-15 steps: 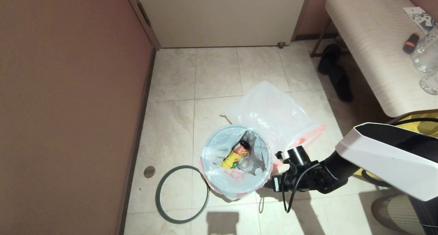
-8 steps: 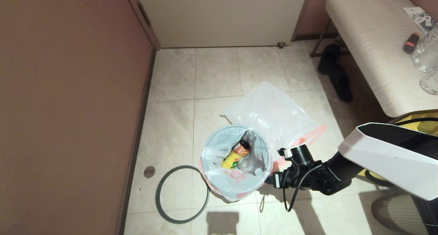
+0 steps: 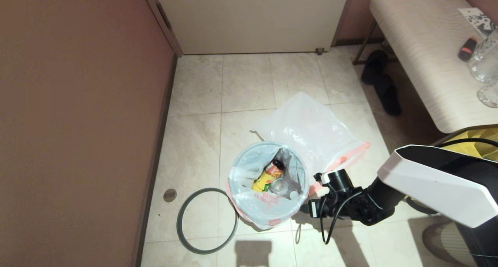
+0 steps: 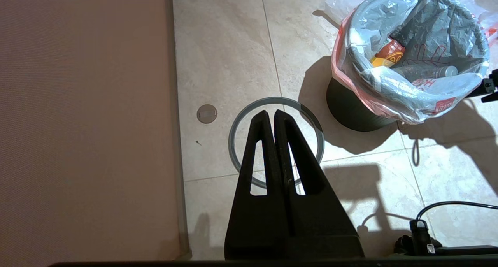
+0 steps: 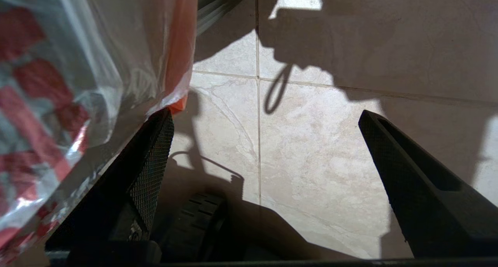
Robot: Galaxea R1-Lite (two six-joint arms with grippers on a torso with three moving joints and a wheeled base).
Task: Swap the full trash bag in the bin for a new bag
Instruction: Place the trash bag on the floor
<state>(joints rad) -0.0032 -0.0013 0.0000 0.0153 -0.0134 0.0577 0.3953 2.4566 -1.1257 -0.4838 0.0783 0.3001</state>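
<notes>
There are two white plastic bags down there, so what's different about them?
The full trash bag lines the bin, its mouth open; the new bag lies flat on the floor behind. A bottle sits in the full trash bag; nothing shows in the new bag. Both have pink hems.

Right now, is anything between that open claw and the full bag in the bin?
Nothing visible. The right gripper stands open right beside the full bag, one finger against the bag's overhanging plastic, only bare floor between the fingers. The hoop lies off on the bin's far side.

Thin glossy plastic full trash bag; smooth floor tiles.
</notes>
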